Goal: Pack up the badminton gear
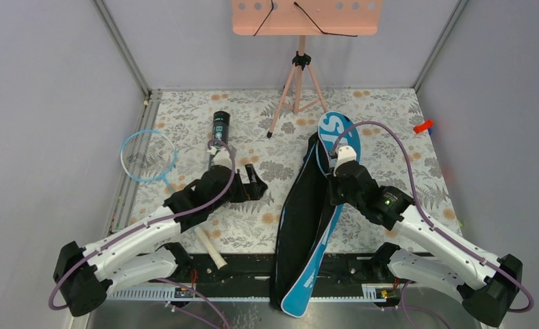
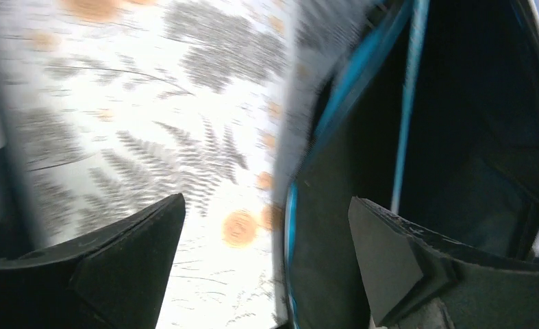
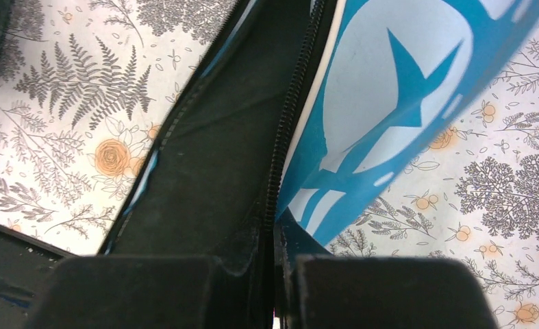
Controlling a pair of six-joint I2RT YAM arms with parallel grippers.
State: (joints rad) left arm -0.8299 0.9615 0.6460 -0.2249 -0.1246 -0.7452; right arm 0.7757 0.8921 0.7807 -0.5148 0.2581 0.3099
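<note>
Light-blue-rimmed racket [image 1: 148, 155] at ten o'clock, black tube [image 1: 220, 127] at eleven, left gripper [image 2: 263, 240] spread wide and empty beside the blue bag [image 1: 306, 226] stretched from one o'clock to six, right gripper [image 3: 274, 264] clamped shut on its zip edge.

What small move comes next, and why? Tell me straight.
Probably swing the left hand over to the racket on the table and close on its shaft. That hand is open and empty beside the bag. The right hand pinches the bag's zipper edge, and the racket lies outside.
</note>
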